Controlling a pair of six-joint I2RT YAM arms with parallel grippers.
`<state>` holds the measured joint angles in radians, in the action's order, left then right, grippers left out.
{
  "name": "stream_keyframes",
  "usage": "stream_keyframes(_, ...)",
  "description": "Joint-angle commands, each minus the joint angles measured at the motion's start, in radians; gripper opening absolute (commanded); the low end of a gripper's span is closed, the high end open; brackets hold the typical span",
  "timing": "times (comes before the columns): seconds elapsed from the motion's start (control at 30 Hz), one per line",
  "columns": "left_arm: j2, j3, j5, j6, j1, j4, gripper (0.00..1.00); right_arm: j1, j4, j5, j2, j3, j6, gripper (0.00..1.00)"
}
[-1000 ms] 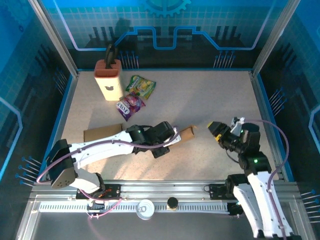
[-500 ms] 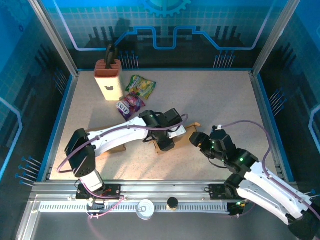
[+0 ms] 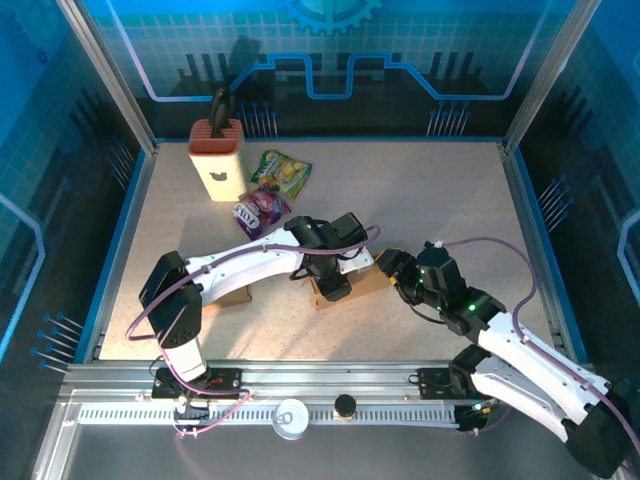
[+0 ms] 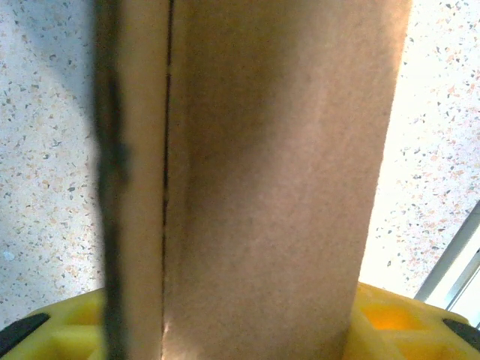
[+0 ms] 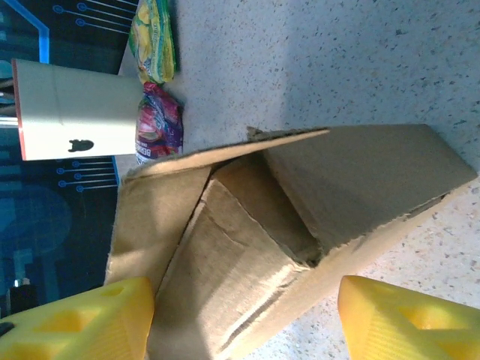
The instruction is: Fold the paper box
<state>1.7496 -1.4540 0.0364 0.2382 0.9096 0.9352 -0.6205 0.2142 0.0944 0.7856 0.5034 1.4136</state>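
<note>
Paper box mid-worktop, one end effector at each side

The paper box [image 3: 368, 284] lies on its side near the middle of the worktop [image 3: 430, 200]. My left end effector [image 3: 334, 284] is at its left part, and a cardboard panel stands up between the yellow fingers [image 4: 45, 330]. I cannot tell whether they press it or only flank it. My right end effector [image 3: 396, 268] is at the box's right end, spread open. One finger [image 5: 82, 322] is against a flap, and the other is apart from the box with bare worktop showing between them. From my right wrist, the box's open end faces me, with its inner flaps leaning inward. At the far left a white holder [image 3: 217, 160] with a reddish top carries a dark handle [image 3: 220, 102]. Just right of it lie a green snack bag [image 3: 283, 172] and a purple snack bag [image 3: 260, 210].
</note>
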Motion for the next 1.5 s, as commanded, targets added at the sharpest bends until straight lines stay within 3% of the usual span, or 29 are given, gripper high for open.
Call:
stream_keyframes(0.0,0.024,-0.011,-0.03,0.015,-0.008,0.012,0.5,0.006,-0.03,0.0,0.018,0.004,0.028,0.64)
stream_keyframes(0.33,-0.005,-0.004,-0.017,0.016,-0.013,-0.012,0.52,0.004,0.013,0.028,0.095,-0.01,0.043,0.45)
stream_keyframes(0.57,-0.021,0.0,-0.009,0.018,-0.017,-0.032,0.53,0.002,0.082,0.052,0.103,0.018,0.028,0.39)
stream_keyframes(0.83,-0.028,0.01,-0.005,0.021,-0.017,-0.042,0.49,0.005,0.076,0.048,0.101,0.028,0.01,0.37)
stream_keyframes(1.0,-0.051,0.023,-0.031,0.035,-0.023,-0.039,0.44,0.033,0.104,0.019,0.041,0.103,-0.214,0.51)
stream_keyframes(1.23,-0.071,0.041,-0.063,0.064,-0.034,-0.018,0.42,0.298,0.196,-0.28,-0.095,0.21,-0.665,0.53)
stream_keyframes(1.4,-0.086,0.046,-0.069,0.075,-0.034,-0.001,0.43,0.453,0.199,-0.52,0.024,0.27,-0.833,0.5)
stream_keyframes(1.47,-0.097,0.059,-0.069,0.083,-0.035,0.001,0.44,0.463,0.192,-0.606,0.093,0.294,-0.878,0.49)
